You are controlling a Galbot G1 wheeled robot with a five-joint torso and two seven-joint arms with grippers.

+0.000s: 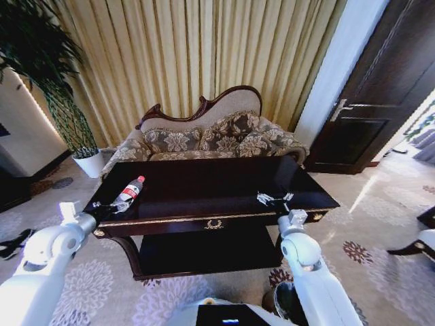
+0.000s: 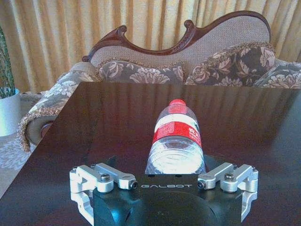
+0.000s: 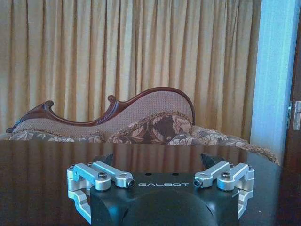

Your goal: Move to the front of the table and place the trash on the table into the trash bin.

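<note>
Lying on its side at the left near corner of the low, dark glossy wooden counter (image 1: pixel 204 183) with gold edge trim is the clear plastic bottle (image 1: pixel 129 192) with red cap and red-white label, its cap pointing toward the far patterned sofa (image 1: pixel 204 139). The left gripper (image 2: pixel 175 162) is standing open at the bottle's base, fingers spread to either side of it. The right gripper (image 1: pixel 274 200) is hovering open over the counter's right near edge. The small round dark bin (image 1: pixel 285 302) is sitting on the patterned carpet (image 1: pixel 102 292) beside the robot's right arm.
</note>
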